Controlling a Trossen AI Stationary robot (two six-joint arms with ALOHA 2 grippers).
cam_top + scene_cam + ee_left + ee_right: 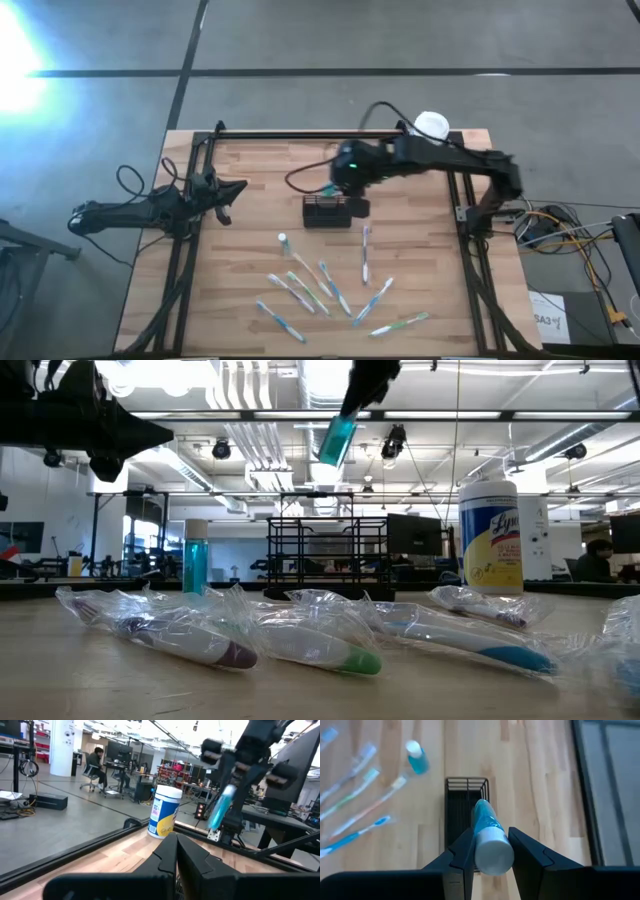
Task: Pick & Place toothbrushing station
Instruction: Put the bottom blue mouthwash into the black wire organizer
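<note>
The toothbrushing station [327,212], a small black wire holder, stands on the wooden table; it also shows in the right wrist view [465,815] and the low view [315,555]. My right gripper [491,834] hangs above it, shut on a small blue bottle [337,438] with a pale cap. A second blue bottle [416,760] stands upright on the table beside the holder. My left gripper [228,200] waits at the table's left side, shut and empty. My right gripper pinches the blue bottle between its two fingers at the capped end [492,851]. The fingers come from above, pointing down, and the bottle lies along them. The bottle's blue body [484,817] points down at the holder, tilted and lifted clear of it.
Several wrapped toothbrushes [320,285] lie scattered on the near half of the table. A yellow wipes canister [489,535] with a white cap stands at the far right corner. A black frame [190,250] runs along the table's sides.
</note>
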